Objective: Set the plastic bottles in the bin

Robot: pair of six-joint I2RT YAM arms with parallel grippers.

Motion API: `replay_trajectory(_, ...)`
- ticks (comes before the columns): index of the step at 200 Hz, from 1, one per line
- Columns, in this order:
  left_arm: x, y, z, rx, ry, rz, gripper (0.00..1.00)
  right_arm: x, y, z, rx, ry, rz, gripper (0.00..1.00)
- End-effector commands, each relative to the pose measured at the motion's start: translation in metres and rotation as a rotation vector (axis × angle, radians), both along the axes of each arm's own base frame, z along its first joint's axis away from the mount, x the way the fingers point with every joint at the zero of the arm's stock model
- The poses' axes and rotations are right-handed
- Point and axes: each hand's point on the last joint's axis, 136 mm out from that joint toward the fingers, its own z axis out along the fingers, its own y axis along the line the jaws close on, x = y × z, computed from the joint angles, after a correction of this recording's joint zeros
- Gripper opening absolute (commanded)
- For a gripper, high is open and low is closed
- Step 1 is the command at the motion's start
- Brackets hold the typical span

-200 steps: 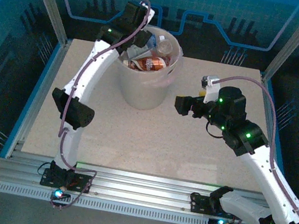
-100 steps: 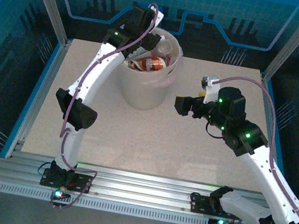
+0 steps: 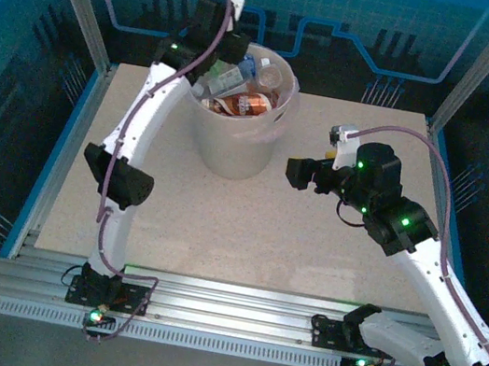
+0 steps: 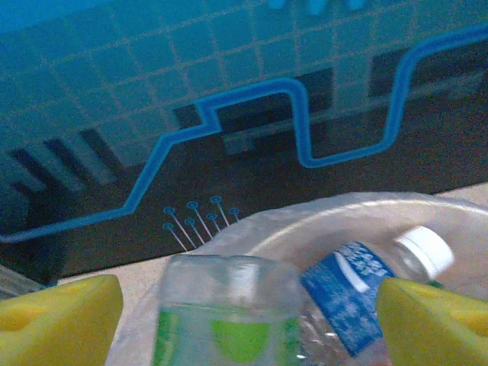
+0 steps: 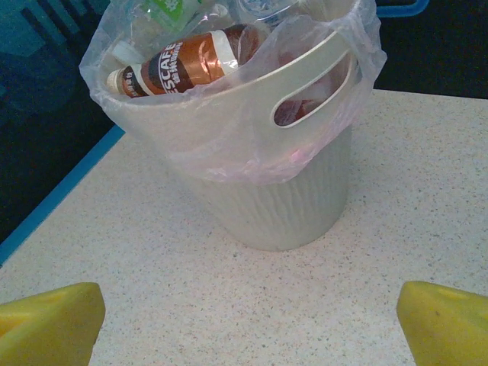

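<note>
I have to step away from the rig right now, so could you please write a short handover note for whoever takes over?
Left gripper: open, holding nothing, hovering at the far-left rim of the bin, above a green-labelled bottle and a blue-labelled bottle.
Right gripper: open, empty, high over the table, facing the bin.
Bottles: all that I can see lie in the bin, with a copper-labelled bottle on top.
Done: the visible bottles are binned.
Left: probably just pull both arms back and check behind the bin for strays.
</note>
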Motion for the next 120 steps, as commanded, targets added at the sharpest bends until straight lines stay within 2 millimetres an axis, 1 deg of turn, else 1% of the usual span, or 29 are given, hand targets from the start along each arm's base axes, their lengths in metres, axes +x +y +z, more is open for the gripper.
replay_trajectory(1,-0.006,0.02,0.014,-0.196,-0.011,0.02,0.82,-0.003,-0.004,-0.002,-0.009,0.008,-0.023,1.0)
replay_trajectory(14,-0.003,0.022,0.007,-0.271,0.011,-0.001,0.79,-0.003,-0.005,-0.003,-0.013,0.009,-0.027,1.0)
replay_trajectory(28,-0.001,0.02,0.004,-0.331,0.02,-0.039,0.78,-0.003,-0.006,-0.003,-0.012,0.007,-0.03,1.0)
replay_trajectory(69,-0.001,0.0,0.003,-0.376,0.034,-0.151,0.76,-0.003,-0.006,-0.003,-0.008,0.006,-0.032,1.0)
replay_trajectory(120,-0.009,-0.025,0.001,-0.43,0.072,-0.28,0.64,-0.002,-0.005,-0.002,-0.003,0.005,-0.031,1.0)
